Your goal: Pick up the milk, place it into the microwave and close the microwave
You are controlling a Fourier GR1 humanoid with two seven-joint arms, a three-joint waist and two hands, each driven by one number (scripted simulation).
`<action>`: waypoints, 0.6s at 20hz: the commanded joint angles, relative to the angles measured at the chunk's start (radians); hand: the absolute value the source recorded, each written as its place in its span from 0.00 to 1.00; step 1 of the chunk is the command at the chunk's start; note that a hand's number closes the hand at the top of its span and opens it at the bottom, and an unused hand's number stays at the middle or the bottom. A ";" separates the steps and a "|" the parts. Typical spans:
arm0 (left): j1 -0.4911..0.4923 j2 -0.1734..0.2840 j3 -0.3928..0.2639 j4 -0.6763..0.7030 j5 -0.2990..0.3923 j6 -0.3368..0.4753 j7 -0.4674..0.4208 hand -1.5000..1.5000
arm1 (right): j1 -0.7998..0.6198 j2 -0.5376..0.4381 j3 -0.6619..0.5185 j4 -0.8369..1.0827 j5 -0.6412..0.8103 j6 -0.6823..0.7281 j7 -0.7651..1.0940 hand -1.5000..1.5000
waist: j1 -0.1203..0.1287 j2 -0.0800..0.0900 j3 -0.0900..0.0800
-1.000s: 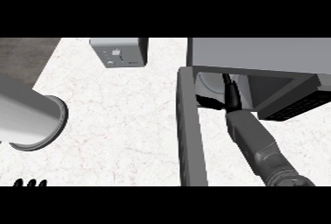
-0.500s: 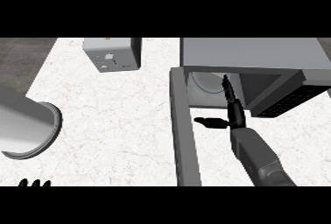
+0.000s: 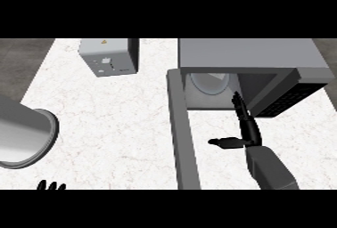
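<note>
The right hand (image 3: 245, 122) reaches up from the lower right on its grey forearm (image 3: 269, 168), fingers straight and together, thumb stuck out to the left, holding nothing. Its fingertips point at the mouth of the microwave (image 3: 247, 55), which sits just ahead of the hand, and they end about at the lower edge of the opening. The microwave door (image 3: 182, 133) stands open, swung out toward the viewer; it runs as a long grey bar just left of the hand, from the microwave's left corner down past the thumb. To the right of the fingers is the microwave's dark control panel (image 3: 294, 99).

Inside the oven, straight beyond the fingertips and a little to their left, a round glass plate with part of a white object on it rests in the cavity. The white object is probably the milk, though the view into the oven is too dim and partial to be sure (only its lower part shows). It is apart from the hand.

Far to the left of the right hand, across the white table (image 3: 112, 120), a large grey cylinder (image 3: 23, 136) stands upright at the left edge. Ahead and well left of the hand, a small grey box with a switch panel (image 3: 110, 57) stands on the table.

The left hand (image 3: 51, 185) shows only as dark fingertips pointing up at the lower left edge, resting and open.
</note>
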 commanded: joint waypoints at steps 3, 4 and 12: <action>-0.038 -0.018 -0.048 0.039 -0.034 0.003 0.031 0.00 | 0.161 -0.034 0.005 -0.121 -0.022 0.048 -0.064 0.00 | -0.014 -0.004 -0.001; -0.051 -0.024 -0.041 0.077 -0.038 -0.007 -0.012 0.00 | 0.182 -0.050 0.010 -0.156 -0.029 0.086 -0.046 0.00 | -0.014 -0.005 -0.002; -0.212 -0.016 -0.179 0.128 -0.176 -0.016 0.137 0.00 | 0.324 -0.152 -0.002 -0.298 -0.067 0.146 -0.008 1.00 | -0.020 -0.003 -0.001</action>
